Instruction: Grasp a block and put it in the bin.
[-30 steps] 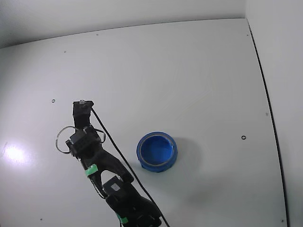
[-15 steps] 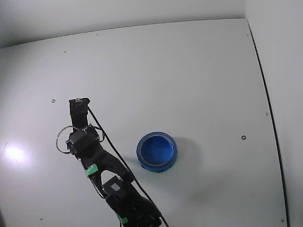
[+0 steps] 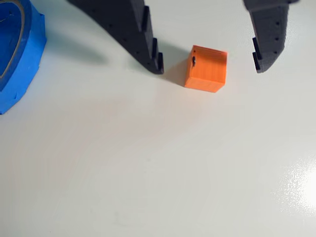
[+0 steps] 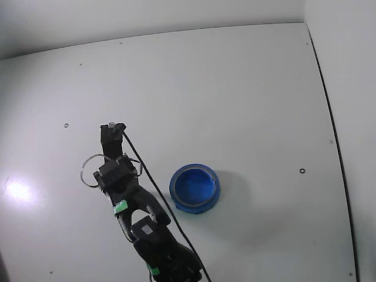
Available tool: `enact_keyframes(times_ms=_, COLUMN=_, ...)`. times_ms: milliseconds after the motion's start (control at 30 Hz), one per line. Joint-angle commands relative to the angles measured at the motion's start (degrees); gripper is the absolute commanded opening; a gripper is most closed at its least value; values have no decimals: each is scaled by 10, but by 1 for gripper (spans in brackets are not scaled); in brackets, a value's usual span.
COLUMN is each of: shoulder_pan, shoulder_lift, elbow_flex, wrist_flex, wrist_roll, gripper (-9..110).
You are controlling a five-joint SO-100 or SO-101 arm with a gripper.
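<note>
In the wrist view the block (image 3: 206,69), a small orange cube, rests on the white table between my two black fingers. My gripper (image 3: 207,68) is open, one fingertip close to the cube's left side, the other well clear on its right. A curved piece of the blue bin (image 3: 22,54) shows at the left edge. In the fixed view the round blue bin (image 4: 207,201) sits right of the arm, and my gripper (image 4: 111,132) points away from the camera. The arm hides the block there.
The white table (image 4: 235,94) stretches wide behind and to the right of the bin. Its right edge runs along a dark line (image 4: 332,129). A cable (image 4: 144,170) trails along the arm.
In the fixed view the arm's tip first drifted slightly left, then swung right, closer to the bin. The bin has not moved.
</note>
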Motion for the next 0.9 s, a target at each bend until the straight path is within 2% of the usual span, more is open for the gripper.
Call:
enact_keyframes(times_ms=0, shoulder_pan=6, shoulder_lift=20, elbow_flex=-8, wrist_flex=-7, wrist_roll=-4, gripper=27)
enact_keyframes(times_ms=867, shoulder_pan=5, shoulder_lift=-27, elbow_flex=-4, wrist_flex=-7, wrist_roll=4, gripper=27)
